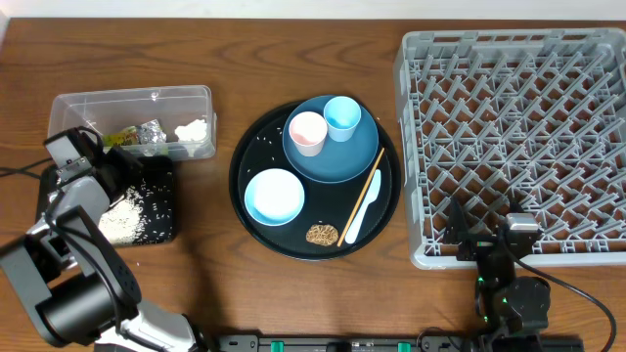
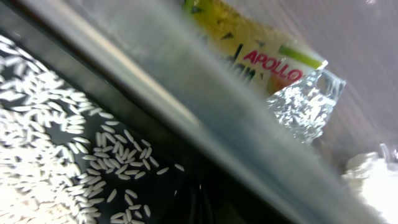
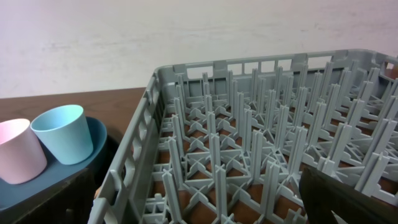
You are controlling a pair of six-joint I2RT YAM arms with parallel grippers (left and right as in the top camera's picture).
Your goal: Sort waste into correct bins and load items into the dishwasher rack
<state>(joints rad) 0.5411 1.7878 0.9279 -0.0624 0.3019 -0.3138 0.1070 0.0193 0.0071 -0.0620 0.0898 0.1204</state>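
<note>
The clear tub (image 1: 132, 103) holds a yellow-green wrapper (image 1: 122, 139), foil (image 1: 149, 135) and tissue (image 1: 193, 130). Rice (image 1: 122, 215) lies in the shallow black tray (image 1: 161, 186). My left gripper (image 1: 110, 164) is shut and holds that tray's rim, low beside the tub wall. Its wrist view shows rice (image 2: 62, 155), wrapper (image 2: 261, 62), foil (image 2: 305, 102) and tissue (image 2: 373, 180). The dark-blue plate (image 1: 337, 161) carries a pink cup (image 1: 307, 132) and a light-blue cup (image 1: 342, 117). Near it are the bowl (image 1: 274, 196), chopstick (image 1: 364, 196), knife (image 1: 358, 217) and brown scrap (image 1: 322, 235). My right gripper (image 1: 486, 235) stands open at the rack's (image 1: 518, 127) front edge.
The dishes sit on a big round black tray (image 1: 381, 220) in the middle, with a few rice grains (image 1: 256, 147) scattered on it. In the right wrist view the rack pegs (image 3: 249, 143) fill the frame, with the cups (image 3: 62, 134) to the left.
</note>
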